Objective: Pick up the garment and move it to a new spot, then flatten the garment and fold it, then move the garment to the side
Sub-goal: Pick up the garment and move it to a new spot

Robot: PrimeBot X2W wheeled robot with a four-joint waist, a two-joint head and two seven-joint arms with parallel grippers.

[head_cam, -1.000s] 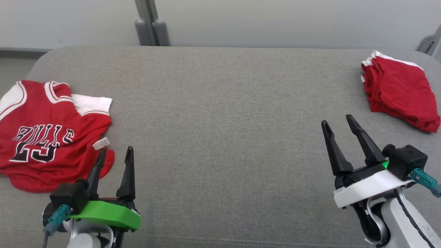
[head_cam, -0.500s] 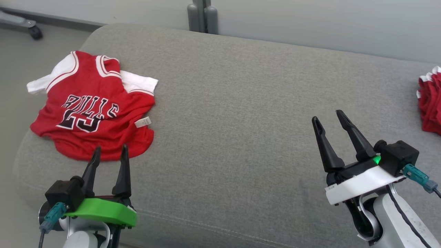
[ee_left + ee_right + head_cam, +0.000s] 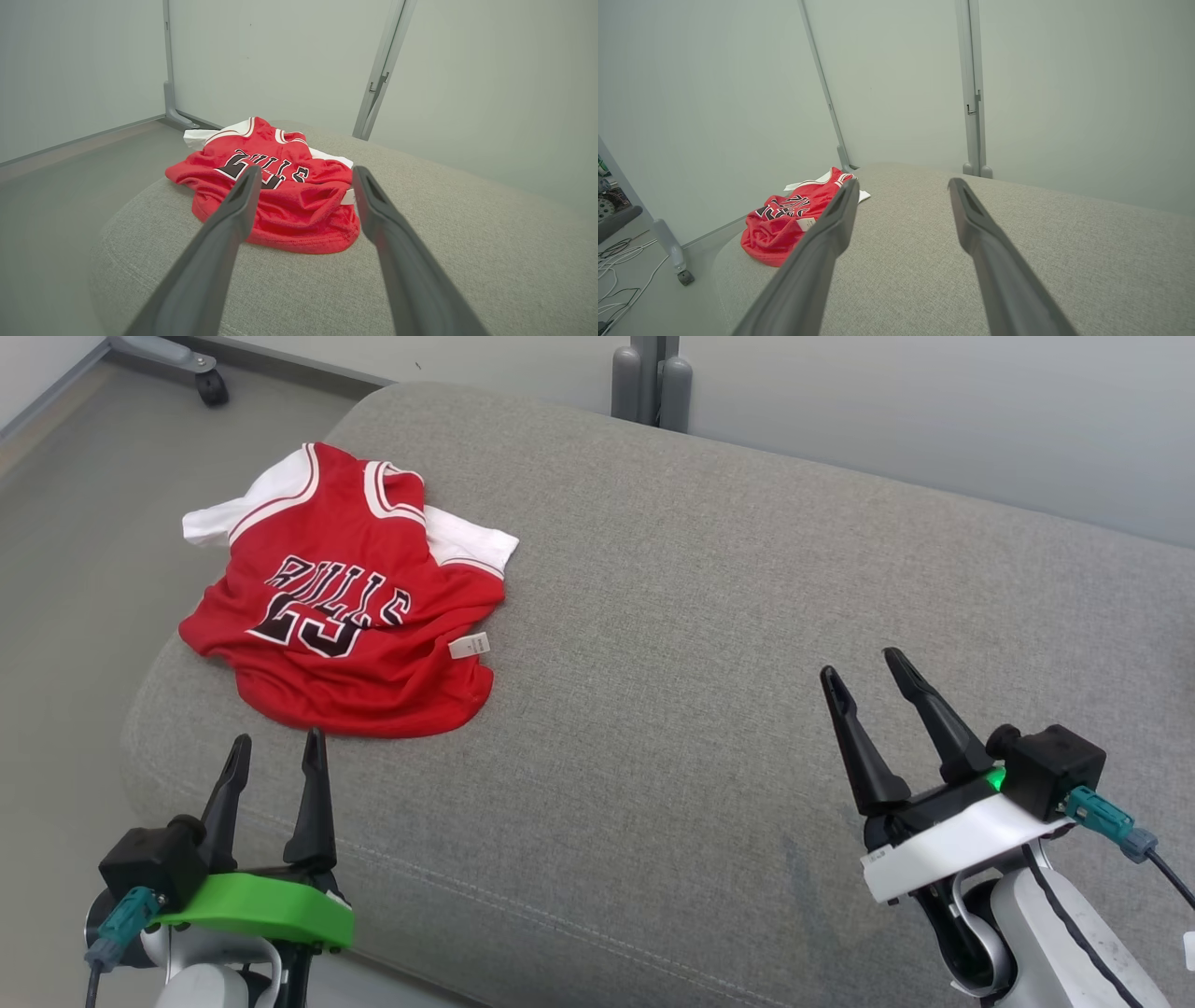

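Nearest, by the rounded front edge of the grey woven cushion point(image 3: 700, 616): left gripper point(image 3: 279, 737), dark tapered fingers apart and empty, just short of the garment's hem. Right gripper point(image 3: 860, 663) likewise spread and empty above broad bare weave. Farther, near the cushion's left corner: rumpled red garment point(image 3: 345, 616), black lettering, one white sleeve at the edge; beyond, smooth floor point(image 3: 75, 523) and pale wall point(image 3: 934, 411).

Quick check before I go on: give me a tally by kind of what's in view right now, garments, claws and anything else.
Red jersey: 1
Claws, both open: 2 (left claw, right claw)
Grey cushion: 1
Caster wheel on the floor: 1
Total: 5
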